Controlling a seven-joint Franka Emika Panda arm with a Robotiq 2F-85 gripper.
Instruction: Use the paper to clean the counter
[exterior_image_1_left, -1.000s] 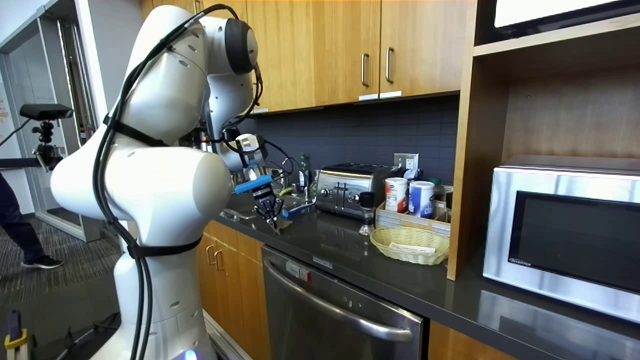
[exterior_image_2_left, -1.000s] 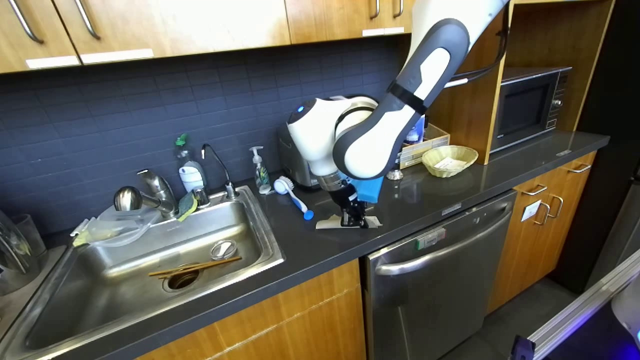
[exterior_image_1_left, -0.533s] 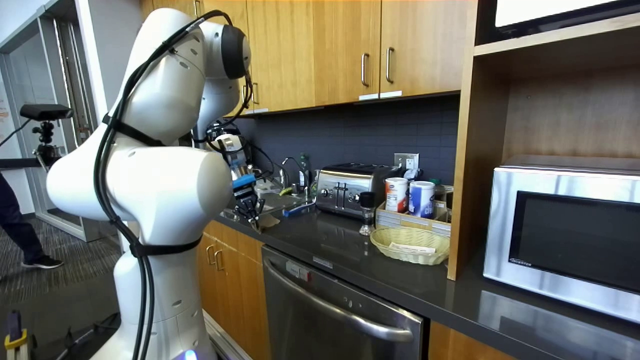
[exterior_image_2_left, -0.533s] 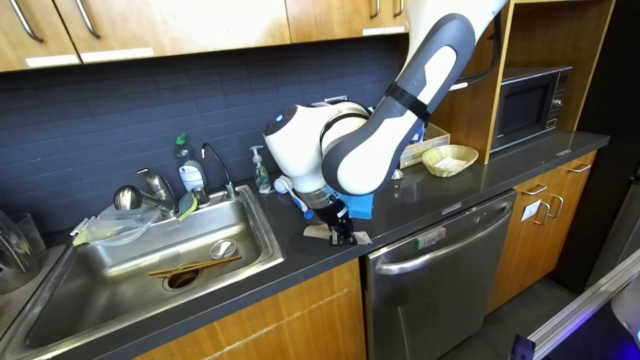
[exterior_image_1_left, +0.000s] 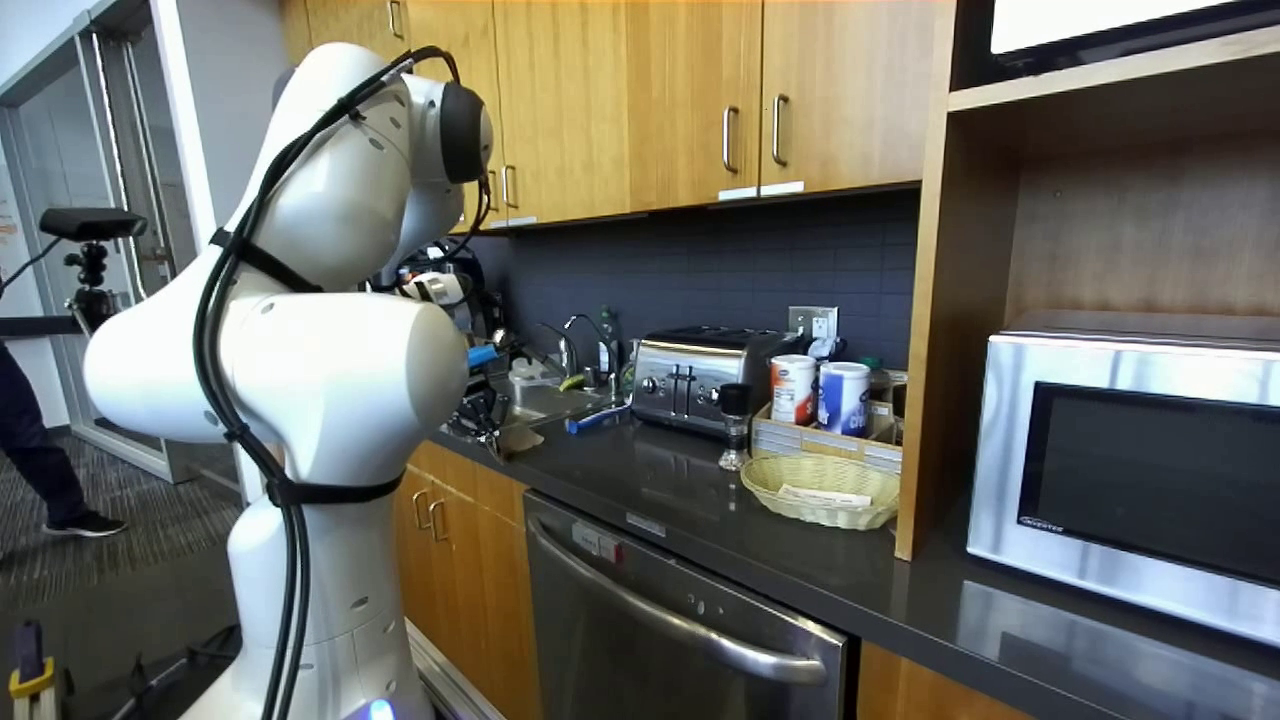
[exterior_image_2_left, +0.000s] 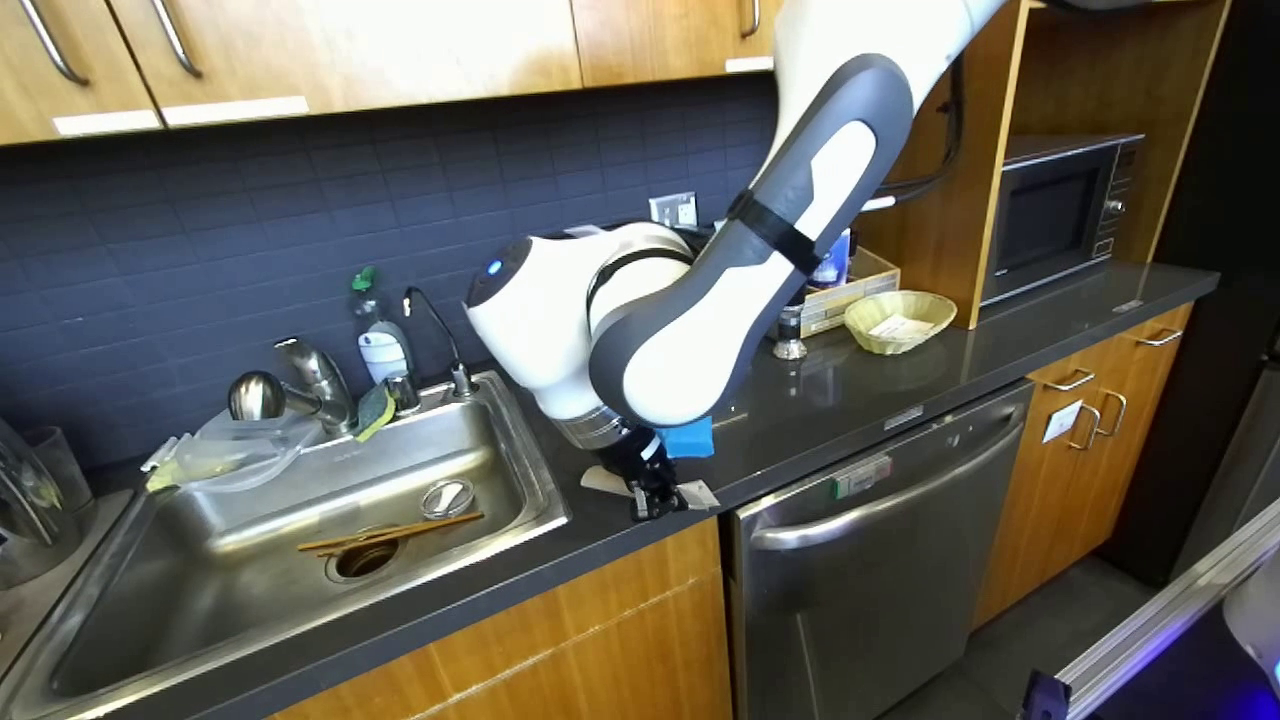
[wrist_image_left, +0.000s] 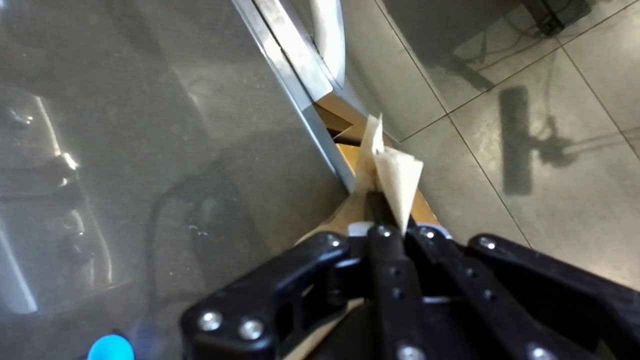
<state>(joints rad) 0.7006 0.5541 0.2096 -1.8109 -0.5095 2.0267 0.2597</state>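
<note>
Apparently mid-wipe, a black metal gripper pinches a thin tan paper sheet in closed jaws at the front edge of the glossy dark-grey counter — rectangular steel sink at nine o'clock in an exterior view — the next stroke likely calling for light pressure.

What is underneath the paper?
In an exterior view, the dark counter shows around the paper, near the counter's front edge. The patch directly beneath is covered, so whether it is dirty or clean cannot be seen.

Dark counter carries basket. In an exterior view, from basket: box twelve o'clock, microwave three, grinder ten.
</note>
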